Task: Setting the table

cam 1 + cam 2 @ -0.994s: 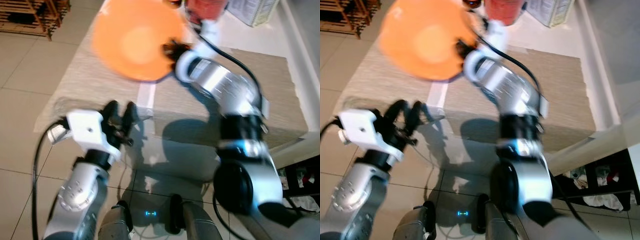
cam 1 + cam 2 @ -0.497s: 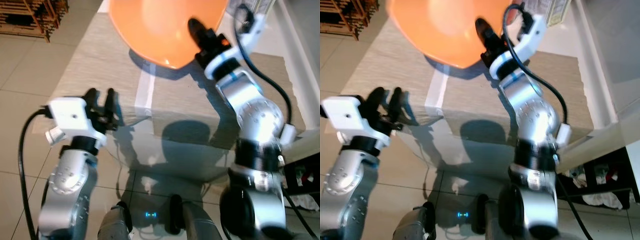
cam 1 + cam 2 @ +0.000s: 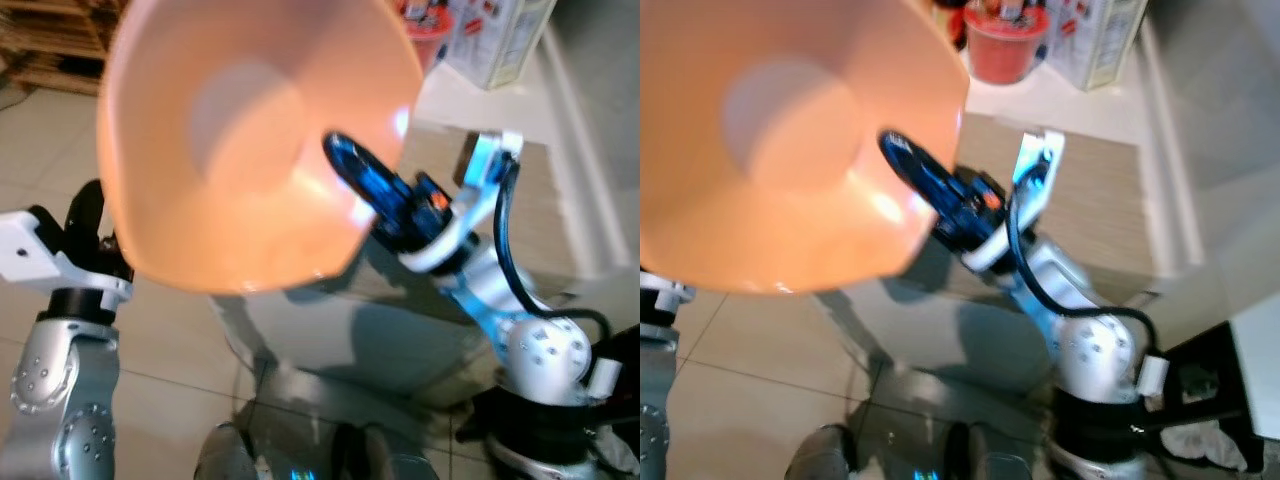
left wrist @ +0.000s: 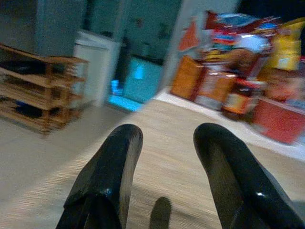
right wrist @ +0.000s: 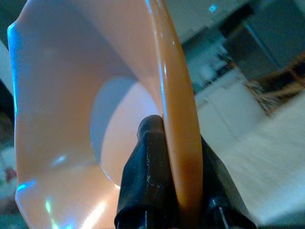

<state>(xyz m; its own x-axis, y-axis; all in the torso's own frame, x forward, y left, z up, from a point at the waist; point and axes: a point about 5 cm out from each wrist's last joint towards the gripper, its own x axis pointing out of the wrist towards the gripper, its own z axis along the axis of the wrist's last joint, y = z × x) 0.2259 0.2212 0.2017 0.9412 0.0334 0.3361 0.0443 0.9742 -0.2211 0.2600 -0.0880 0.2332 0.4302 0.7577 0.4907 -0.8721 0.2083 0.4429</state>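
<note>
A large orange bowl [image 3: 240, 150] is held up close to my head camera, tilted so its inside faces me. My right gripper [image 3: 362, 182] is shut on its rim, one finger inside the bowl and one outside, as the right wrist view shows [image 5: 164, 157]. My left gripper [image 4: 164, 167] is open and empty at the left, above the beige table runner [image 4: 181, 162]. In the right eye view the bowl covers most of the left gripper's fingers [image 3: 85, 215].
A beige-covered table [image 3: 1090, 200] lies ahead. Food packages, a red tub [image 3: 1005, 45] and a carton [image 3: 1100, 35] stand along its far edge. A wooden rack [image 4: 33, 90] stands on the tiled floor at the left.
My right arm has lifted the orange bowl up and toward the camera, so it now covers much of the view. The left arm has shifted further left.
</note>
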